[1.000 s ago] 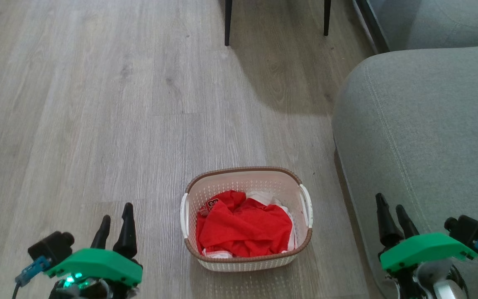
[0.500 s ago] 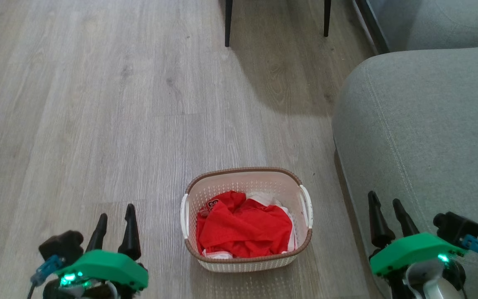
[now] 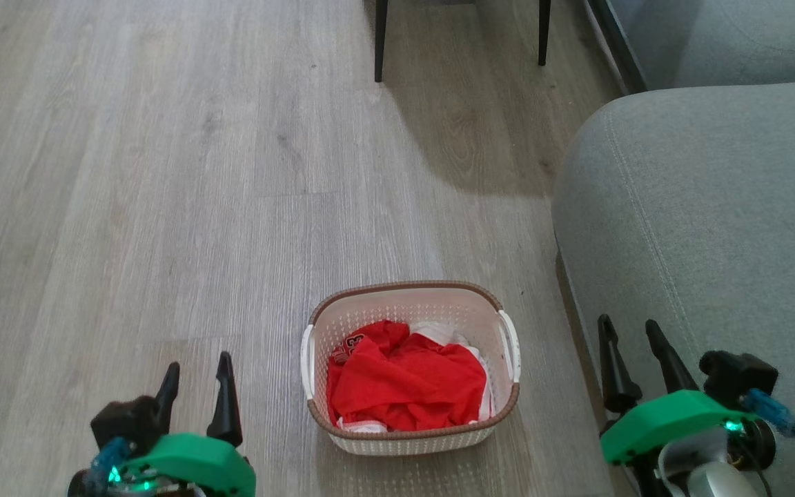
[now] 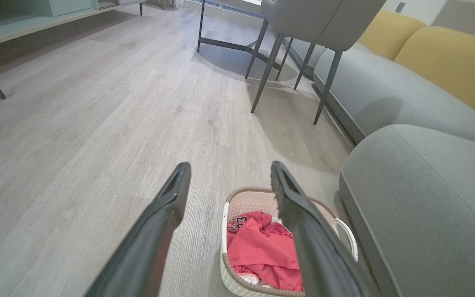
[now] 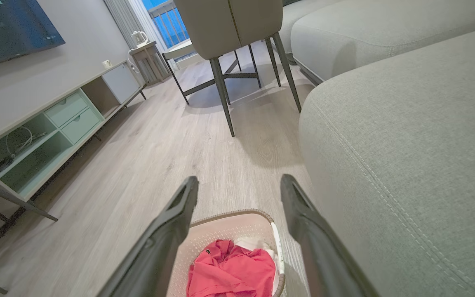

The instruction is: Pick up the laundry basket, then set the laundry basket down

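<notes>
On the pale wood-look floor [image 3: 163,172], just beside the front of the grey sofa [image 3: 701,228], you have the laundry basket [image 3: 404,310] standing upright. It is a small rounded-rectangular tub of cream-white plastic, its walls pierced with rows of small holes and capped by a brown woven-look rim [image 3: 411,434]. A white handle [image 3: 306,362] sits on each short side. Inside lies a crumpled red garment [image 3: 404,383], with white cloth [image 3: 439,331] showing at its edges and some print near the basket's left end. Your left tool [image 3: 197,367] hangs to the basket's left, its two dark fingers spread wide and holding nothing. Your right tool [image 3: 626,324] hangs to the basket's right, over the sofa's edge, likewise spread wide and empty. Neither touches the basket.
</notes>
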Motion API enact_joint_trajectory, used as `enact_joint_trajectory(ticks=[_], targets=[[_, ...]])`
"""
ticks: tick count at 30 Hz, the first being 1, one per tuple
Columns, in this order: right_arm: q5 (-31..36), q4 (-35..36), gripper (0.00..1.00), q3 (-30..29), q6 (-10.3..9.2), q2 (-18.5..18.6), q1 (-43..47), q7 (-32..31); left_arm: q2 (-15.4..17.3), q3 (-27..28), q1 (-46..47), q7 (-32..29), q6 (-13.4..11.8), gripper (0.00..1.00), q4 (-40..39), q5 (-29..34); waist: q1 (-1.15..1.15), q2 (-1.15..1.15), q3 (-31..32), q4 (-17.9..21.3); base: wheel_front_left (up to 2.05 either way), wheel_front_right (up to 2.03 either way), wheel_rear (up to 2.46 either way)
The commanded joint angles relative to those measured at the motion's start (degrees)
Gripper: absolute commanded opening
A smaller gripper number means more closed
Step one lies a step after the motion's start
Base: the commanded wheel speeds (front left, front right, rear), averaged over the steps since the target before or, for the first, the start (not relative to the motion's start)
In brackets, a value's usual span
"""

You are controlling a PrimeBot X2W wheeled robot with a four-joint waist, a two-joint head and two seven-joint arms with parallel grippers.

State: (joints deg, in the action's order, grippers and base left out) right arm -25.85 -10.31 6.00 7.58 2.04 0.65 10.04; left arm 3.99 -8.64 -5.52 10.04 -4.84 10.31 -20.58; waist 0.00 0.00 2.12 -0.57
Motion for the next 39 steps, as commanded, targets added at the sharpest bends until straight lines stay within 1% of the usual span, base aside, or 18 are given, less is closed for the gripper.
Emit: enact_joint_trajectory(ticks=[1, 25, 39], targets=[[1.9, 2.2, 1.00, 1.5, -0.07, 0.7, -0.9, 1.0, 0.9, 1.2, 1.4, 1.0, -0.5, 1.00, -2.0, 1.9, 0.00, 0.00, 0.1, 0.0, 0.00, 0.00, 0.00], [17.9, 2.7, 1.00, 4.6, -0.09, 0.8, -0.1, 4.9, 0.7, -0.4, -0.5, 4.9, -2.5, 1.00, -2.9, 18.1, 0.00, 0.00, 1.1, -0.2, 0.00, 0.00, 0.00], [18.3, 2.5, 1.00, 4.3, -0.09, 0.8, -0.2, 5.0, 0.3, 0.4, -0.6, 5.0, -2.1, 1.00, -3.1, 18.1, 0.00, 0.00, 0.9, -0.1, 0.00, 0.00, 0.00]])
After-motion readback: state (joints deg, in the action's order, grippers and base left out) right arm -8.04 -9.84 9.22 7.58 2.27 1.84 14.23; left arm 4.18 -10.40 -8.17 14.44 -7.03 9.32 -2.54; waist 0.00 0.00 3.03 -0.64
